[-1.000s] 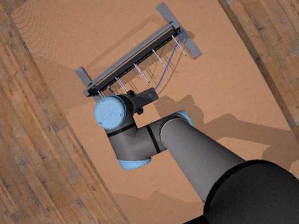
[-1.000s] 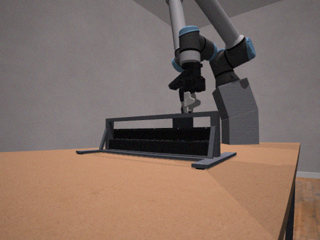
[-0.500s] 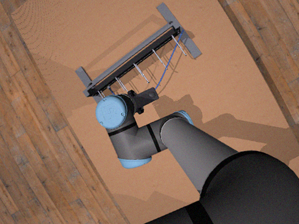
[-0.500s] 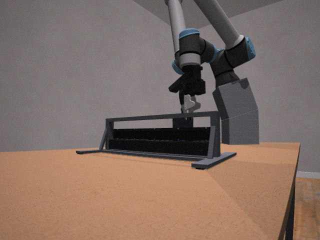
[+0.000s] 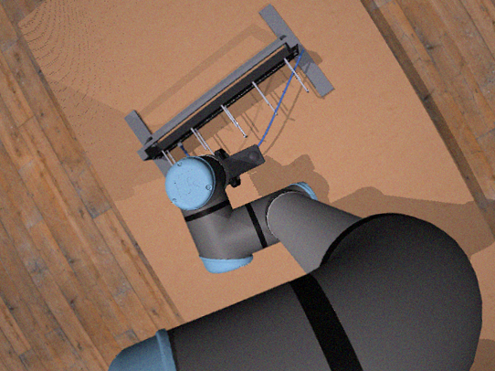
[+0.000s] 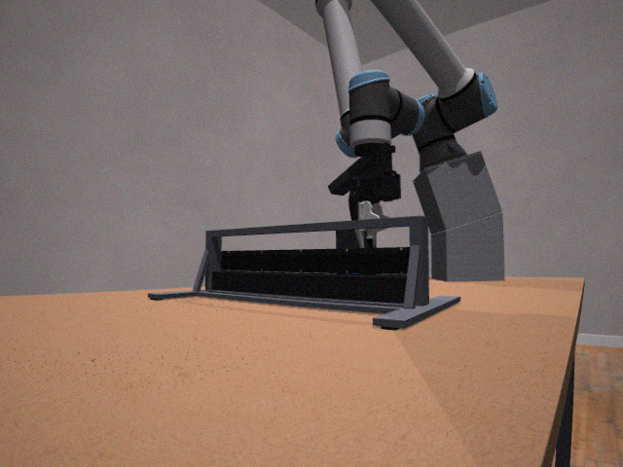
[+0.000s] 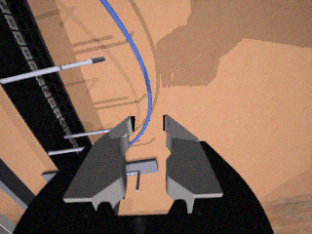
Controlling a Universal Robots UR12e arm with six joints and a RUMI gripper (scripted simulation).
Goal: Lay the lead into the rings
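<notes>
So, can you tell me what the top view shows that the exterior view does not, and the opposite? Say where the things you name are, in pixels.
Only top: the long curve of the blue network cable [image 5: 280, 100] [image 7: 147, 80] and the thin steel rings [image 5: 234, 121] [image 7: 49, 72].
Only exterior: the pale grey metal fingers [image 6: 365, 211] of the hand, the grey blocky pedestal [image 6: 475, 246], the plain grey wall [image 6: 126, 125].
Both: the grey-framed rack [image 5: 320, 78] [image 6: 302, 229] [image 7: 142, 166], the grey arm with blue caps [image 5: 226, 234] [image 6: 369, 108], the orange-brown table [image 5: 378, 160] [image 6: 201, 377] [image 7: 253, 112].

a light-brown table top [image 5: 351, 139] [image 6: 226, 402] [image 7: 244, 97] is spread beneath the gripper [image 6: 369, 243] [image 7: 148, 119], crossed by dark shadows [image 5: 369, 204] [image 7: 210, 49]. lower than the gripper, a plank floor [image 5: 0, 189] [image 6: 599, 402] [image 7: 297, 207] and a dark table leg [image 6: 566, 416] are seen. grey walls [image 6: 126, 125] are seen well apart from it, a ceiling [image 6: 377, 40] above.
</notes>
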